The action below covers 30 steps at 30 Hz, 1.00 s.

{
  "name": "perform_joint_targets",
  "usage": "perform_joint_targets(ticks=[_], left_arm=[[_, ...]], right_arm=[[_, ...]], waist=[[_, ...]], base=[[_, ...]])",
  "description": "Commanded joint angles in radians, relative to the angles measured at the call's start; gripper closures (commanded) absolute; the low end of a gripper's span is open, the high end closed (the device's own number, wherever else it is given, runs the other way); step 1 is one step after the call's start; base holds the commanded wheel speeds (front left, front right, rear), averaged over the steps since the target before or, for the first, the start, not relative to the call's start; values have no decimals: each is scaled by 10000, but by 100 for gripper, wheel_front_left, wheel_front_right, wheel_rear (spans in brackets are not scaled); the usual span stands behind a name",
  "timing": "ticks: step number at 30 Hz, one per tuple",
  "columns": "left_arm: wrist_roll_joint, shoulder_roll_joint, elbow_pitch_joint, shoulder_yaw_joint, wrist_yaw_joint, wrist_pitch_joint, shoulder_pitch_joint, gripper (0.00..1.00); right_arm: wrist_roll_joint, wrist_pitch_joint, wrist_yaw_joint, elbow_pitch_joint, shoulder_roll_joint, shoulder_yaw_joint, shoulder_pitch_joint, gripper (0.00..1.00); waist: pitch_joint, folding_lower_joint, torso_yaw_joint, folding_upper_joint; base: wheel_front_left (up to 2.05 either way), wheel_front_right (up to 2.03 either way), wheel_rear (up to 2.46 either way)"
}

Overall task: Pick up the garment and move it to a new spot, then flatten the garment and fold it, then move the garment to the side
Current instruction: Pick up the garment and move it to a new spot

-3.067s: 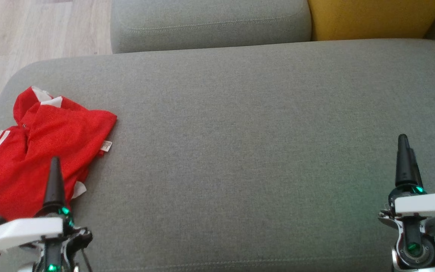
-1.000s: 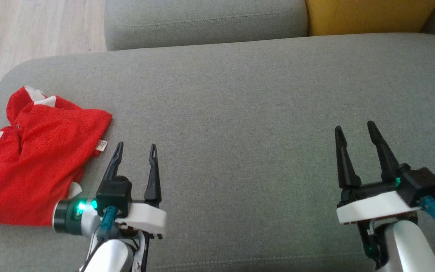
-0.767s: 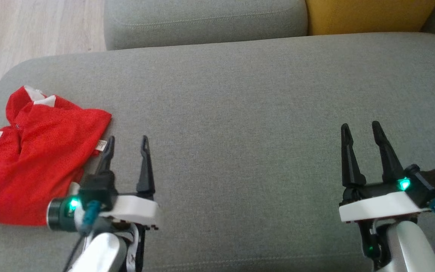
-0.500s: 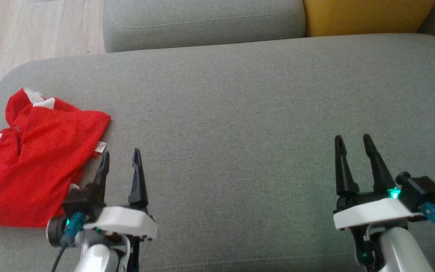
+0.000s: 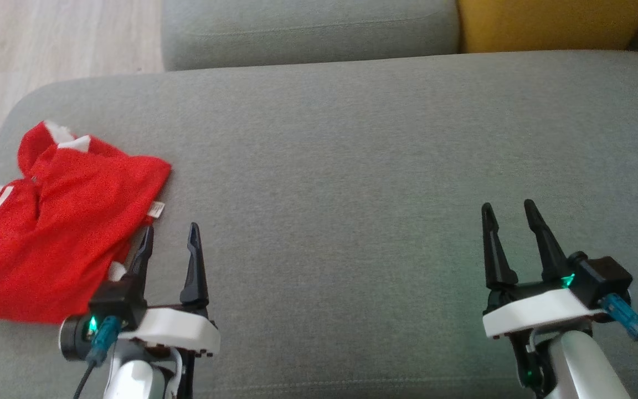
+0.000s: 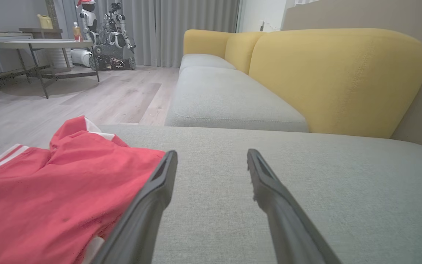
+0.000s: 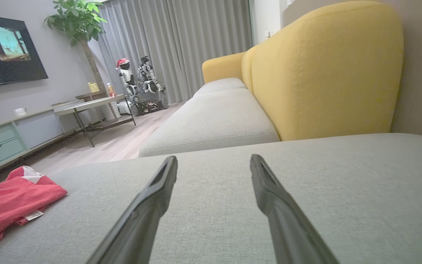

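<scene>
The garment (image 5: 58, 221), a red shirt with white stripes and collar, lies crumpled at the left end of the grey sofa seat (image 5: 352, 166). In the left wrist view the garment (image 6: 50, 190) lies at the lower left, just beside my left finger. My left gripper (image 5: 170, 231) is open and empty, low over the seat right next to the garment's near right edge. Far to the right my right gripper (image 5: 507, 209) hovers open and empty over bare cushion. The right wrist view shows the garment (image 7: 9, 205) far off at the left.
A second grey seat cushion (image 5: 308, 27) and a yellow backrest (image 5: 551, 25) lie beyond the seat. Wooden floor (image 5: 47, 39) shows past the seat's left end. Farther off in the room stand a table (image 6: 42, 44) and another robot (image 6: 108, 33).
Both arms have moved inward and turned, so each now shows two spread fingers. Over the last second my left gripper drifted left and back toward the garment's edge; the camera shifted slightly.
</scene>
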State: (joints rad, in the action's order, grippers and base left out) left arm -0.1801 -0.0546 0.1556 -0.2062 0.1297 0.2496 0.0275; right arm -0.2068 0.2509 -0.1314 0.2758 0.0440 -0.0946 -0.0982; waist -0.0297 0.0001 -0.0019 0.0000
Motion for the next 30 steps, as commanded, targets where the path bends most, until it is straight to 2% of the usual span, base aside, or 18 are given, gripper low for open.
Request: perform_joint_targets(ticks=[1, 6, 9, 19, 24, 30], left_arm=[[118, 24, -373, 427, -39, 122, 538, 0], [111, 37, -380, 535, 8, 122, 561, 0], [-424, 40, -376, 660, 238, 122, 525, 0], [-423, 42, -528, 826, 431, 122, 269, 0], [-420, 42, -615, 876, 430, 122, 59, 0], [-403, 42, -635, 919, 448, 122, -50, 0]], right_arm=[[40, 109, 7, -350, 62, -320, -520, 0], [-2, 109, 7, -375, 62, -540, -517, 0], [103, 109, 7, -515, 62, -698, -506, 0], [-50, 109, 7, -491, 62, -1139, -393, 0], [-224, 109, 7, -425, 62, -1314, -346, 0], [-442, 109, 7, -410, 62, -1557, -263, 0]], waist=[[-135, -1, 271, 0], [-237, -1, 898, 0], [-284, -1, 1497, 0], [-98, -1, 3440, 0], [73, -1, 3973, 0], [165, -1, 4163, 0]], base=[[0, 0, 0], [0, 0, 0], [0, 0, 0], [0, 0, 0], [0, 0, 0], [0, 0, 0]])
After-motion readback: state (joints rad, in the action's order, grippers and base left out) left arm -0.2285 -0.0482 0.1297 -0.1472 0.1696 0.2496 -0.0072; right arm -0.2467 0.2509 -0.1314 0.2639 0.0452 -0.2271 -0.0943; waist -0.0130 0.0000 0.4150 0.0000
